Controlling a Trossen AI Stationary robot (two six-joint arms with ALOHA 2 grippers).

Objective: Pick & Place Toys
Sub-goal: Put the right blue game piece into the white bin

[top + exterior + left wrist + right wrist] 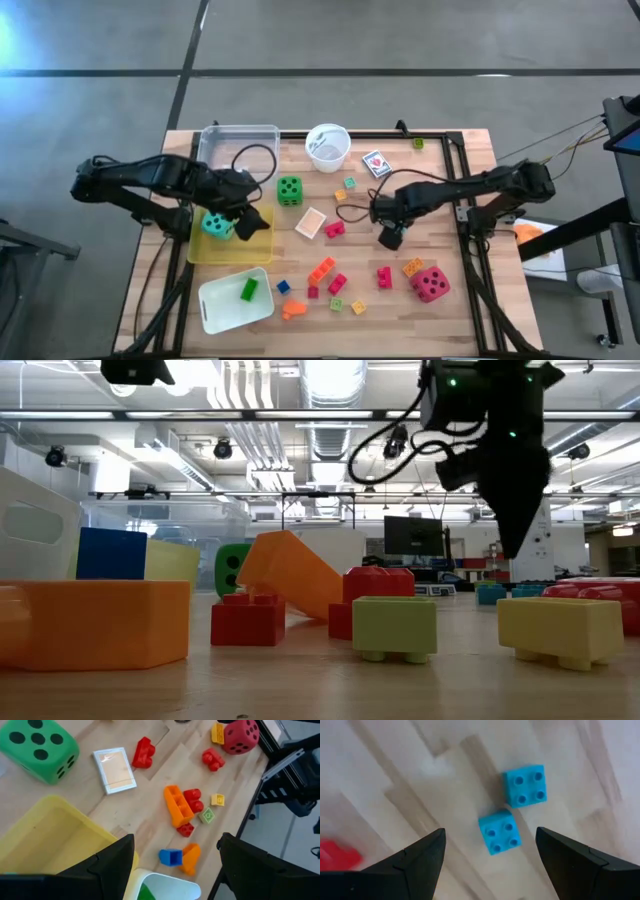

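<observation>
My right gripper [389,238] [490,831] is open and points down above two small teal blocks [500,831] [525,786] that lie side by side on the table. In the low view it [515,540] hangs clear of the tabletop. My left gripper [245,218] [177,840] is open and empty over the yellow tray [215,250]. A teal die [216,225] lies in that tray beside it. The green die [289,189], the red die [431,284], a card pack [311,222] and many small blocks [322,268] lie on the table.
A white tray [222,305] at the near left holds a green block [249,289]. A clear tray [240,145] and a white cup [328,146] stand at the far edge. A second card pack [376,162] lies to the right of the cup.
</observation>
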